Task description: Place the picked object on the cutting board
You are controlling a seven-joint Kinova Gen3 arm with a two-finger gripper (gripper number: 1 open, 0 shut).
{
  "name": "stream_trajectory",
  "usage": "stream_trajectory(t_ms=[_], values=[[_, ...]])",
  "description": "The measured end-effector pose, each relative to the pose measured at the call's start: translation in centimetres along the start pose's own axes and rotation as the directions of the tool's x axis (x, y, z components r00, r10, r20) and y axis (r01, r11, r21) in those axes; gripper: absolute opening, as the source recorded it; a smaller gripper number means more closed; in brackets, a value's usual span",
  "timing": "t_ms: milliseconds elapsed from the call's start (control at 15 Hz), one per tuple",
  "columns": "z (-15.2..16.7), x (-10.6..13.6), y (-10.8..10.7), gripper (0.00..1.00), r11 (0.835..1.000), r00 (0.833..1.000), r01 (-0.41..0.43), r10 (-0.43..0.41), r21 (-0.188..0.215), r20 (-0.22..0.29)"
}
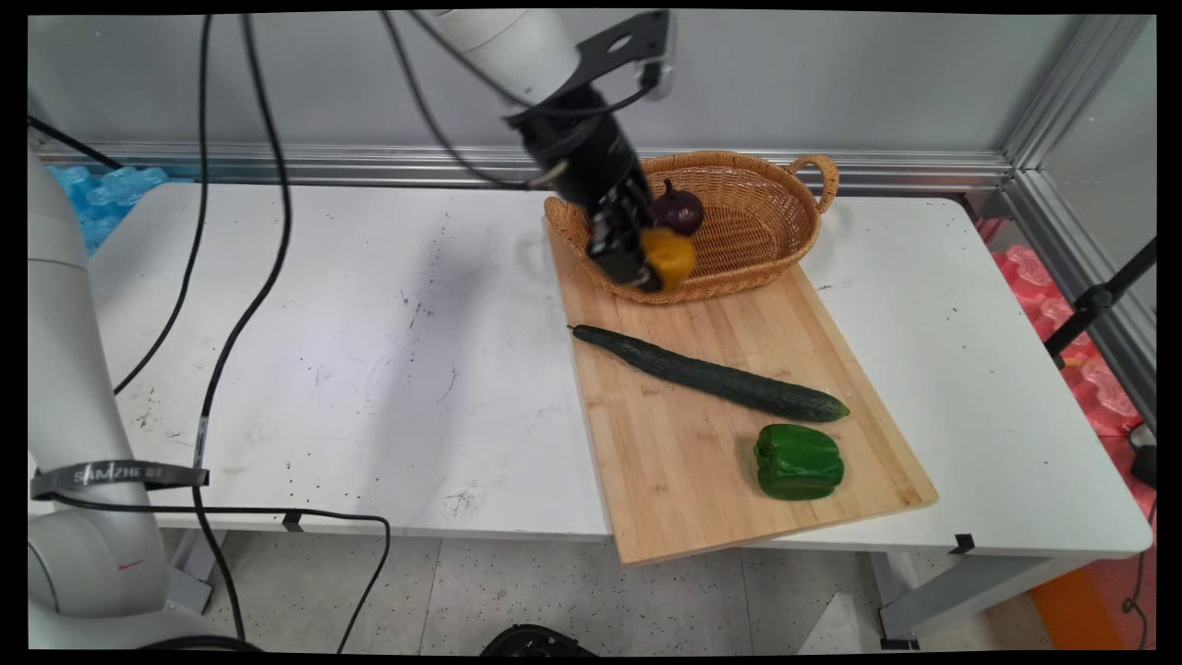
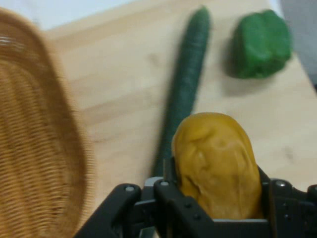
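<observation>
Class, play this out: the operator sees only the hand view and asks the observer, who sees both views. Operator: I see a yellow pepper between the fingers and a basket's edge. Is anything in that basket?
Observer: Yes, a dark purple onion lies inside the wicker basket.
Operator: Where is the yellow pepper relative to the basket?
Observer: In the main view it hangs in the gripper in front of the basket's near rim, above the cutting board.
Operator: Does the basket stand on the board?
Observer: Its near part rests on the board's far end; the cucumber and green pepper lie nearer the camera.
</observation>
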Motion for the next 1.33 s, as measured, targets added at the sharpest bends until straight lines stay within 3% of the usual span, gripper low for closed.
stream_trajectory(t_ms=[267,533,933,1333], values=[[0.8,-1.9,2.6,0.00,0.995,0.998,-0.062,0.062,-0.073,-0.005],[2.9,-3.0,4.0,0.00,0.987,0.994,-0.114,0.114,-0.114,-0.007],[8.3,-4.1,5.4,0.00,0.974,0.985,-0.174,0.175,-0.148,-0.005],[13.6,-4.5,5.9,0.00,0.967,0.979,-0.201,0.204,-0.156,0.006]])
